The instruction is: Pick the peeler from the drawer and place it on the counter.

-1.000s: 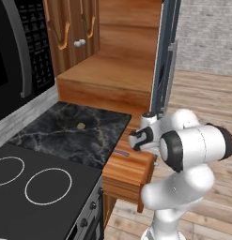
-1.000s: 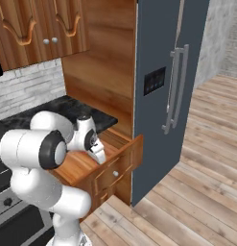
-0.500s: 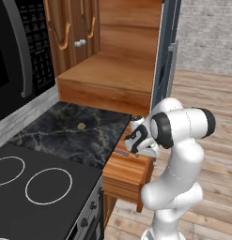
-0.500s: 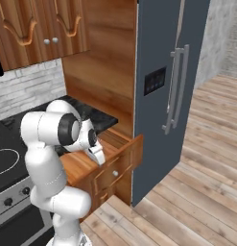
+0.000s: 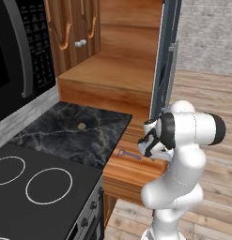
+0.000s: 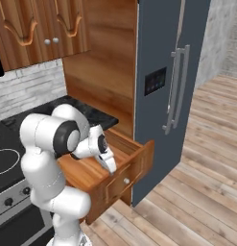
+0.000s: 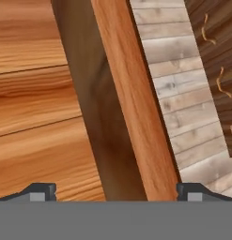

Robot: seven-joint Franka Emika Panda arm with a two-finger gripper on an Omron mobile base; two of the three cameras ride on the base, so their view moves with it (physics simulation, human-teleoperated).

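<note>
Tool [image 6: 109,162] spread wide, nothing between the tips; hand view shows both tips far apart at the bottom, aimed down at the drawer's front wall and bottom. It hangs over the open drawer [image 6: 134,161], near its outer front edge, pulling the drawer further open. Peeler [image 5: 129,154] lies flat on the drawer bottom, just beside the worktop [image 5: 89,126] edge, apart from the tool on the stove-ward side. Small tan disc [image 5: 81,125] sits on the worktop.

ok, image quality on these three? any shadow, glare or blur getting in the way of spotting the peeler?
Left base view: soft but even light, the peeler readable on the drawer floor. Right base view: no glare, arm hides the drawer interior. Hand view: sharp wood grain, dark shadow along the drawer's inner wall.
</note>
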